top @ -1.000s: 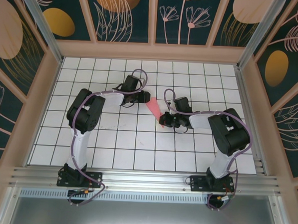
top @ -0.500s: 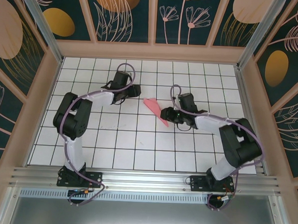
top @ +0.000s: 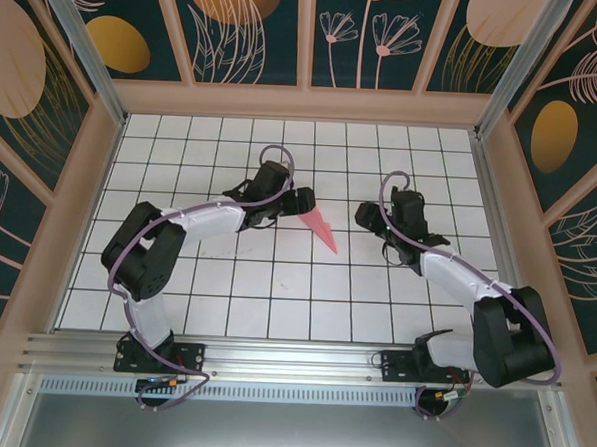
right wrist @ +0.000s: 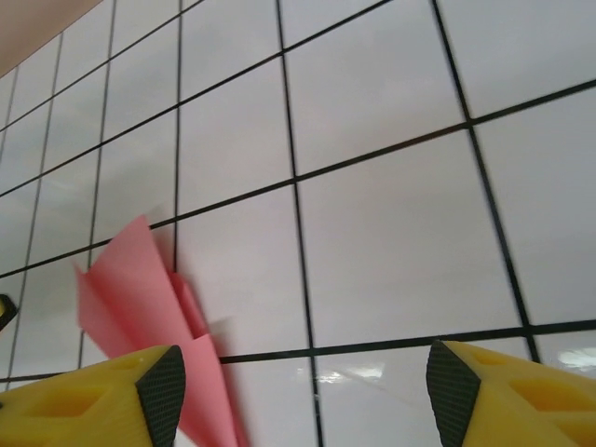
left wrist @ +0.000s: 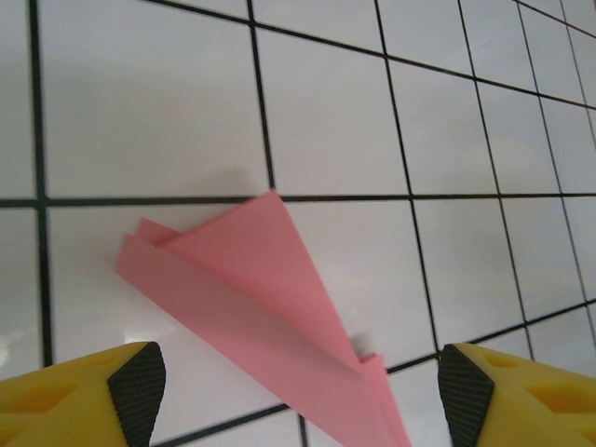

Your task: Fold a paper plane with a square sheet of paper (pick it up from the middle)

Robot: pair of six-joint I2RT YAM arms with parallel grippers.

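Once the right gripper point(right wrist: 303, 386) had let go and drawn back, jaws wide, the paper plane point(left wrist: 261, 289) lay loose on the surface point(top: 275, 292). The left gripper point(left wrist: 300, 382), equally wide, had returned over it, so the folding looked unfinished.

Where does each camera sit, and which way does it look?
Top: above and behind, looking down on the table, left arm, right arm, paper plane.
Left wrist: on the left arm, looking down at the plane; left claw tips show.
Right wrist: on the right arm, facing tiles; right claw tips show, plane lower left.
All three share the plane.
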